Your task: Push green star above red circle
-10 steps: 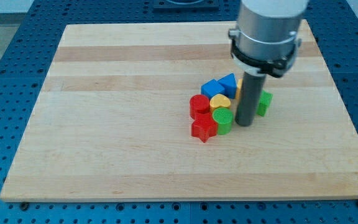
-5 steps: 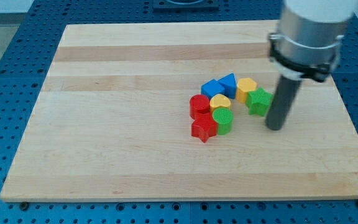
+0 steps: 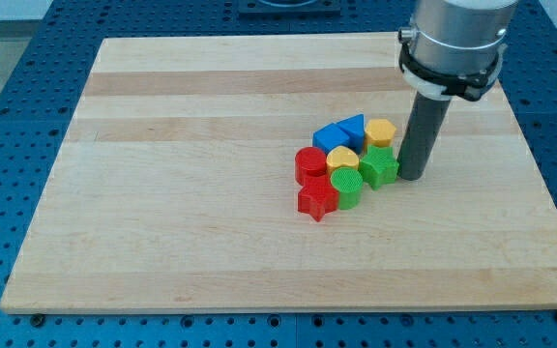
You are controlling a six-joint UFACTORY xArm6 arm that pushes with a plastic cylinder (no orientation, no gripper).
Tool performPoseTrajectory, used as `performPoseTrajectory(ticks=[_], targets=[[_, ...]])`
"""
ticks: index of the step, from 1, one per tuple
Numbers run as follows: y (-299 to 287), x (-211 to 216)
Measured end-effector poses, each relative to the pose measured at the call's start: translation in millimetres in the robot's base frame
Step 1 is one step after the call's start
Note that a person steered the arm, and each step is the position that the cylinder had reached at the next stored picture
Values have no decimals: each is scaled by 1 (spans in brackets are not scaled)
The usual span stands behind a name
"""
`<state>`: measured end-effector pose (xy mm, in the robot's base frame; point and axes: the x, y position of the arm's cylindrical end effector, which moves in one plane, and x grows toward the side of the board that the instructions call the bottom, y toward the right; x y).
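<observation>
The green star [image 3: 379, 166] lies on the wooden board [image 3: 191, 193], at the right end of a tight cluster of blocks. My tip [image 3: 412, 176] stands right beside the star, on its right, touching or nearly touching it. The red circle [image 3: 309, 163] sits at the cluster's left side, well to the left of the star. Between them lie a yellow heart [image 3: 342, 158] and a green circle [image 3: 346, 185].
A red star [image 3: 317, 201] lies below the red circle. A blue cube [image 3: 330, 137] and a blue triangle [image 3: 355, 128] sit at the cluster's top, with a yellow hexagon [image 3: 381, 131] just above the green star.
My tip swung from left of the green star round to its right, then moved back left. The green star has slid left and slightly down, up against the green circle.
</observation>
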<state>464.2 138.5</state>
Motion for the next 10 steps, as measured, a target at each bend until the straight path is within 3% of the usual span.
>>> performPoseTrajectory(ticks=[2, 4, 5, 10], targets=[[-2, -2], [3, 60], [1, 69], [-35, -17]])
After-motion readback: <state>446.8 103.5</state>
